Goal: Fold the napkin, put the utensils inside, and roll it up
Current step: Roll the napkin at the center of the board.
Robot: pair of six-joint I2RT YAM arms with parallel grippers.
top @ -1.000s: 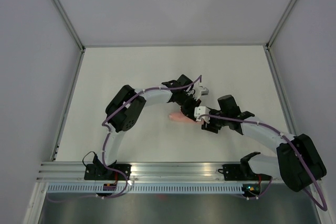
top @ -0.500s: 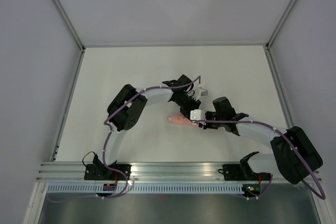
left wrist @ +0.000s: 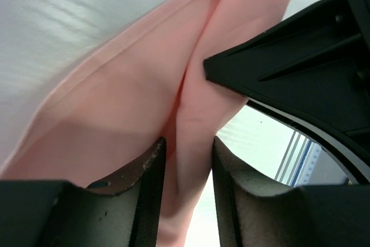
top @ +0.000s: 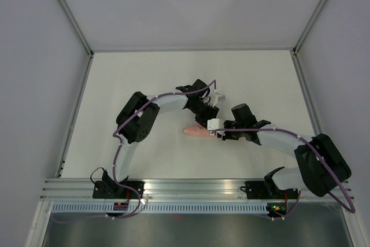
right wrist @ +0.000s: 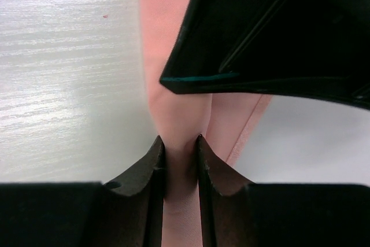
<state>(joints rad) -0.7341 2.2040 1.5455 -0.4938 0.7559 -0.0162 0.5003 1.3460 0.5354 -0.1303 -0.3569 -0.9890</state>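
Note:
The pale pink napkin [top: 193, 132] lies bunched into a narrow roll on the white table, between the two grippers. In the left wrist view, a fold of the napkin [left wrist: 115, 96] runs between the fingers of my left gripper [left wrist: 186, 148], which stand slightly apart with a gap on the right side. My right gripper [right wrist: 178, 143] is pinched on the napkin roll [right wrist: 173, 114], both fingers pressing the cloth. From above, the left gripper [top: 206, 118] and the right gripper [top: 210, 129] meet over the roll's middle. The utensils are hidden.
The right gripper's black finger [left wrist: 306, 56] crowds in from the right of the left wrist view. The left gripper's black body [right wrist: 272, 27] hangs just above the roll. White walls [top: 58, 85] enclose the table, and a metal rail [top: 191, 186] runs along the near edge.
The right gripper has moved left to the roll and closed its fingers on the cloth. The left gripper's fingers have spread apart around the napkin.

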